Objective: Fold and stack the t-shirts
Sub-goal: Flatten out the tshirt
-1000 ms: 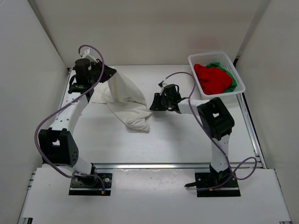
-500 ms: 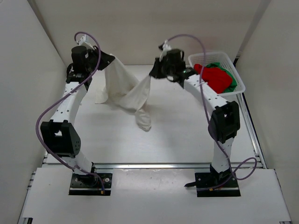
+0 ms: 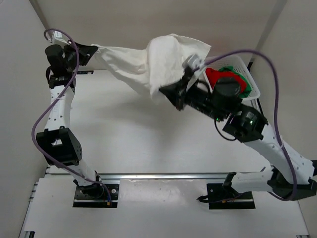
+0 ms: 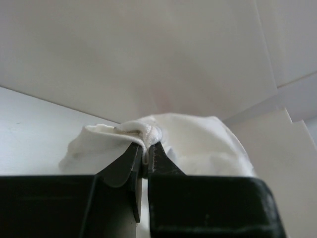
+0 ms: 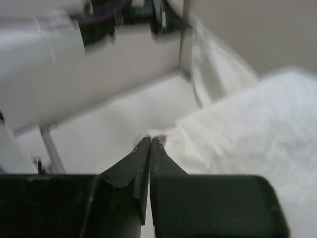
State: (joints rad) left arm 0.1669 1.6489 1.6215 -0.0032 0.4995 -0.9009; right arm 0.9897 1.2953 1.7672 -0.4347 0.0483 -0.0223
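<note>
A white lattice basket [image 3: 253,82] stands on the table [image 3: 124,139]. It holds the red t-shirt [image 3: 220,80], bunched over the green t-shirt [image 3: 244,85], of which only the edges show. The right arm [image 3: 233,106] crosses just in front of the basket and hides its near-left corner. A purple cable [image 3: 275,84] loops over the basket's right side.

The white t-shirt [image 3: 143,62] hangs in the air left of the basket, clear of the table. It is stretched as a band from far to the basket's left up to its left rim, where a fold hangs behind the right arm's wrist.

The left gripper [image 4: 145,148], far left of the basket, has its fingers closed on a rolled hem of the white t-shirt, and the rest of the cloth bulges beyond the tips. The right gripper [image 5: 150,141], just left of the basket and nearer, has its fingers pressed together. In the blurred wrist view a small corner of the cloth is pinched at the tips, and the rest spreads to the right of the fingers.
</note>
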